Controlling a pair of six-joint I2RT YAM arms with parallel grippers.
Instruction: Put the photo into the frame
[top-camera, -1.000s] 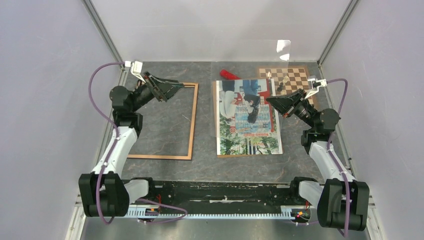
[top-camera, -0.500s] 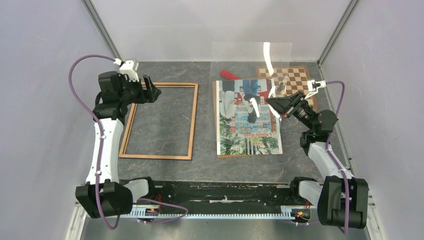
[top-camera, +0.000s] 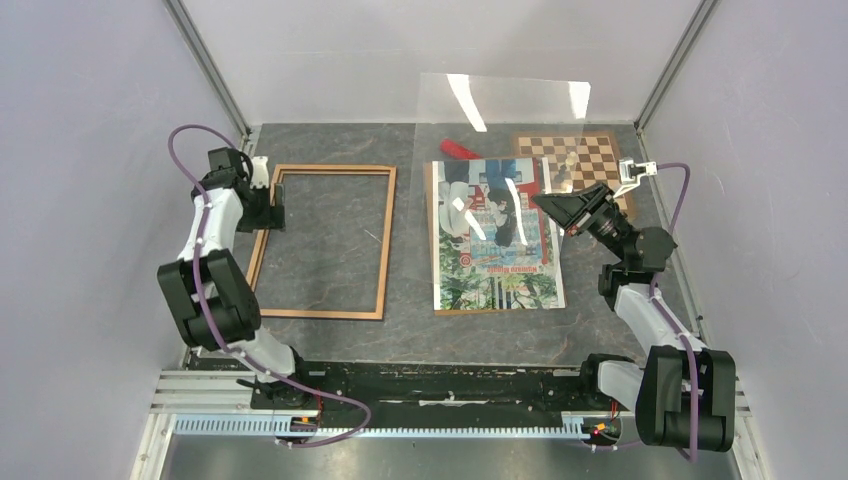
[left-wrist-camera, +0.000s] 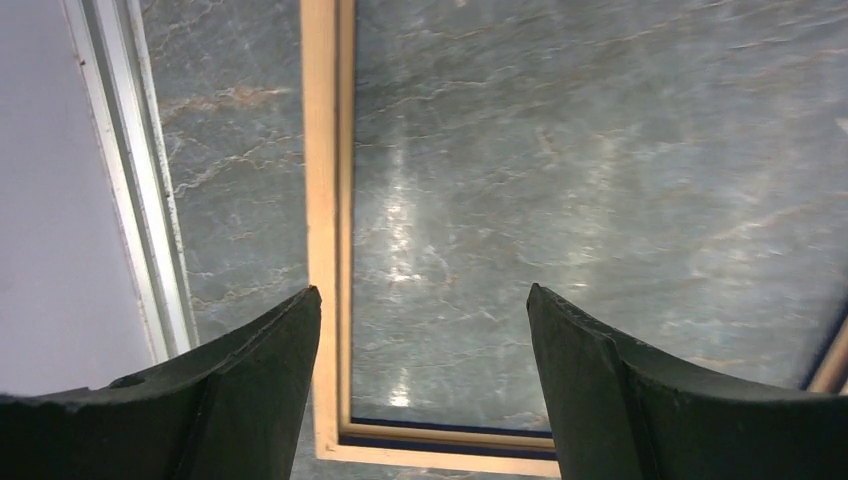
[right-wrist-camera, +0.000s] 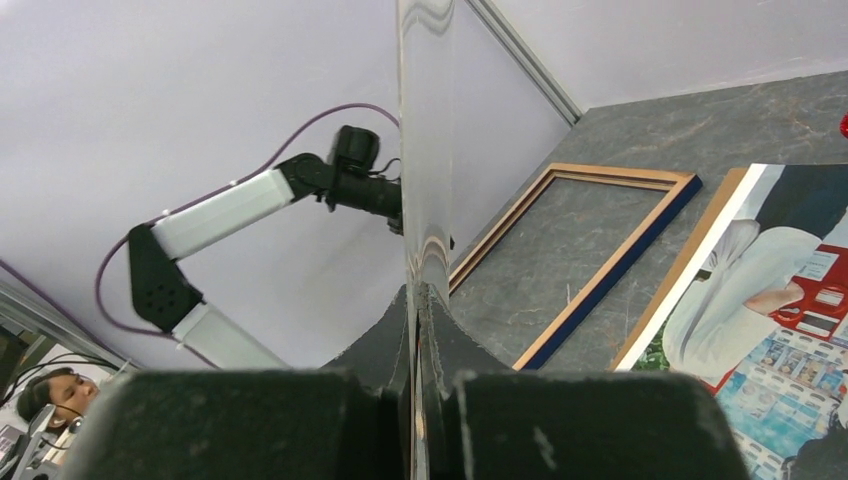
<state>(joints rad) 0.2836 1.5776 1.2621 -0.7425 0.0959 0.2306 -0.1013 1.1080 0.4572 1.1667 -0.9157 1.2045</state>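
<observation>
The top view is bright and sharp. Soft, even light comes from above, so there are hardly any shadows. The clear sheet (top-camera: 520, 105) has white streaks of glare, and some cross the photo (top-camera: 500, 290). In the left wrist view the table (left-wrist-camera: 600, 150) has a pale shiny patch. The fingers (left-wrist-camera: 250, 390) of the left gripper (left-wrist-camera: 422, 292) look dark and soft. The fingers (right-wrist-camera: 385, 345) of the right gripper (right-wrist-camera: 418, 300) are dark and blurry against a very bright wall (right-wrist-camera: 150, 100).

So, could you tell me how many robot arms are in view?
2. Left arm: left gripper open over the frame's left side. Right arm: right gripper shut on a clear sheet over the photo. None looks hidden.
</observation>
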